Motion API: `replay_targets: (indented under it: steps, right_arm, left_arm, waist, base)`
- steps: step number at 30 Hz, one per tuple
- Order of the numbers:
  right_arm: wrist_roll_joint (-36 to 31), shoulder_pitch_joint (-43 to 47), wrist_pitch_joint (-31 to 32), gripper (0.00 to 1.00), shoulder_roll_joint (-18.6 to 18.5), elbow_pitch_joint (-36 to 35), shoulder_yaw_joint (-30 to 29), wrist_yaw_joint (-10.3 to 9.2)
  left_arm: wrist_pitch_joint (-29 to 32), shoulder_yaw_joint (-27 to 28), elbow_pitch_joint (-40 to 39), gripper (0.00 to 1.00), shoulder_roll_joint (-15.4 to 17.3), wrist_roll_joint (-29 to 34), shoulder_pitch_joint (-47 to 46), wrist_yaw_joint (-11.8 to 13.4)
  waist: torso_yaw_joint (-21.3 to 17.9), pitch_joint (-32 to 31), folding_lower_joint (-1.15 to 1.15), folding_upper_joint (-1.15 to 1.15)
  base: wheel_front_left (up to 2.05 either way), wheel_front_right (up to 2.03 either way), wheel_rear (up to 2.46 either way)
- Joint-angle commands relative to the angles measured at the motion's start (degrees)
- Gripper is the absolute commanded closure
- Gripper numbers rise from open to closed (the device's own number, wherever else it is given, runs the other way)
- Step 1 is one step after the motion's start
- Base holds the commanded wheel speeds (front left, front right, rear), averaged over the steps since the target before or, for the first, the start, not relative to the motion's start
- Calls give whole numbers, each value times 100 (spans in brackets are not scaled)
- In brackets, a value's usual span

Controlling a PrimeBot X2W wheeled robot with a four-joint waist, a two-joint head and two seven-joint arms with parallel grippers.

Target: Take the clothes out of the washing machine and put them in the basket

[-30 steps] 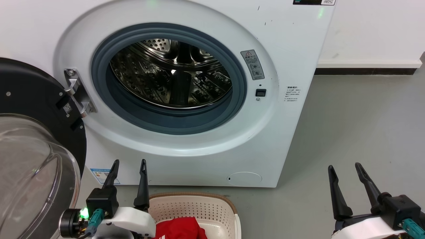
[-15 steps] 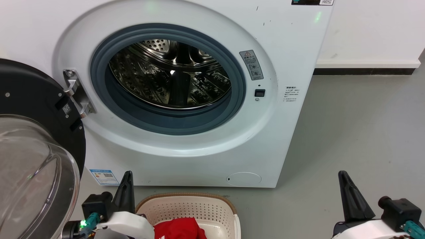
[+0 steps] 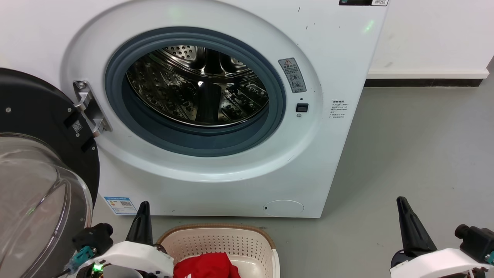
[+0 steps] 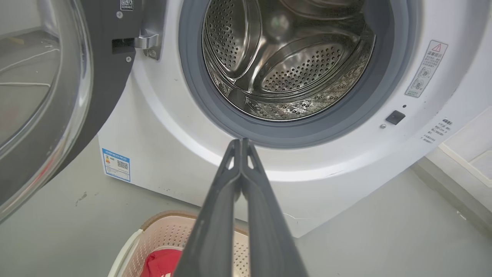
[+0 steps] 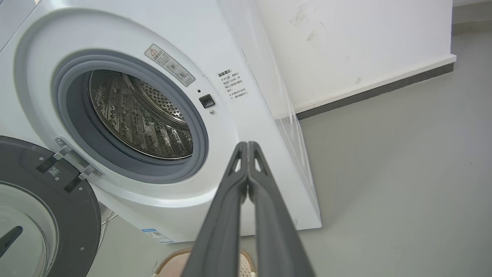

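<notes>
The washing machine (image 3: 231,181) stands straight ahead of me on the grey floor (image 3: 405,154). Its black-rimmed glass door (image 3: 38,116) is swung wide open to my left. Inside the grey rubber ring (image 3: 278,116), the perforated steel drum (image 3: 197,88) shows shiny all round.

The basket (image 3: 216,241) sits on the floor just in front of the machine, low in the head view, with its brown rim towards the machine. The red clothes (image 3: 206,266) lie inside it, bunched against the near side. My left wrist view shows the same: the cream basket (image 4: 169,234) is below, with a patch of red clothes (image 4: 161,263) in it.

My left jaws are pressed together with nothing between them. In the left wrist view the two dark fingers (image 4: 265,223) meet at their tips and point at the lower edge of the machine's opening. From the head they stand just beside the basket's left end, above the floor.

My right jaws are likewise closed tip to tip on nothing. Their fingers (image 5: 273,223) point towards the machine's front right corner. From the head they hang over bare floor at my lower right, well apart from the basket and the machine. A white wall (image 3: 432,34) with a dark skirting runs behind.
</notes>
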Motion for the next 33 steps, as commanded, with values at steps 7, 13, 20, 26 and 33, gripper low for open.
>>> replay_targets:
  steps: [7, 13, 20, 26, 33]
  right_arm:
    - [801, -256, 94, 100, -76, 57, -17, 0]
    - [1350, -340, 167, 100, -94, 144, -34, 0]
    - [1948, -422, 251, 100, -109, 243, -56, 0]
    - [2418, -492, 322, 100, -119, 322, -79, 0]
    - [2939, -565, 404, 100, -126, 410, -107, 0]
  left_arm:
    - [157, 128, -60, 100, -9, -727, -208, -103]
    - [274, 204, -45, 100, -31, -1243, -235, -171]
    - [402, 285, -28, 100, -55, -1801, -269, -240]
    - [506, 352, -13, 100, -74, -2248, -296, -299]
    - [618, 426, 3, 100, -96, -2735, -328, -367]
  waist:
    - [1, 4, 0, 0]
    - [2, 8, 0, 0]
    - [4, 12, 0, 0]
    - [5, 16, 0, 0]
    - [6, 20, 0, 0]
  base:
    - [0, 0, 0]
    - [0, 0, 0]
    - [0, 0, 0]
    - [0, 0, 0]
    - [0, 0, 0]
